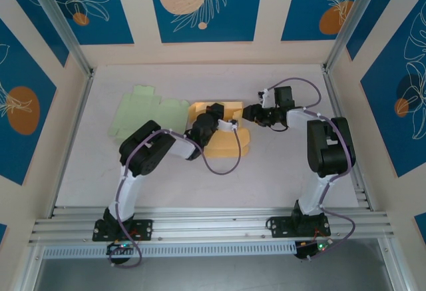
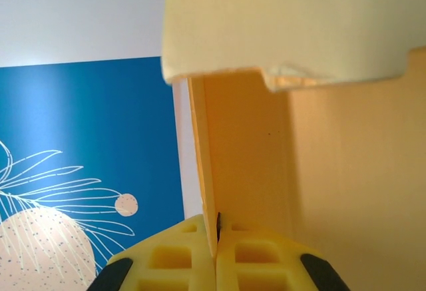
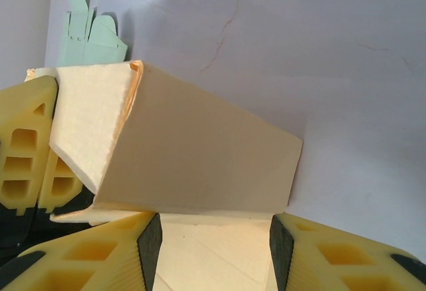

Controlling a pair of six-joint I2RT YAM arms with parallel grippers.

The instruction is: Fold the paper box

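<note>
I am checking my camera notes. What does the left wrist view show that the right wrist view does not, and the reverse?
Left wrist view: a blue wall panel. Right wrist view: the right gripper, open at a folded flap, and a green paper sheet on the table. Both: the yellow paper box and the left gripper shut on it.

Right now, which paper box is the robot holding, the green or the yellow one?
The yellow box, pinched by the shut left gripper. The green box lies flat on the table, untouched.
</note>
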